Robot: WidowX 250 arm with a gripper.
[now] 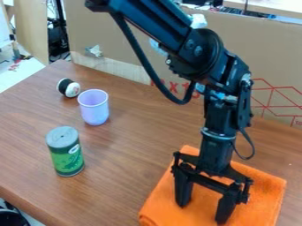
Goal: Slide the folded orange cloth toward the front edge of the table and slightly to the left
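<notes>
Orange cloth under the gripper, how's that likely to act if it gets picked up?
The orange cloth will probably sag, since it looks like soft fabric lying on the table. It may unfold as it lifts, as its near left corner looks folded over. It's unlikely to feel slippery, given its matte surface.

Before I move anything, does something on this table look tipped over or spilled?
The small black-and-white cylinder seems to lie on its side just beyond the lilac cup, while that cup and the green can stand upright. I see no spill.
</notes>
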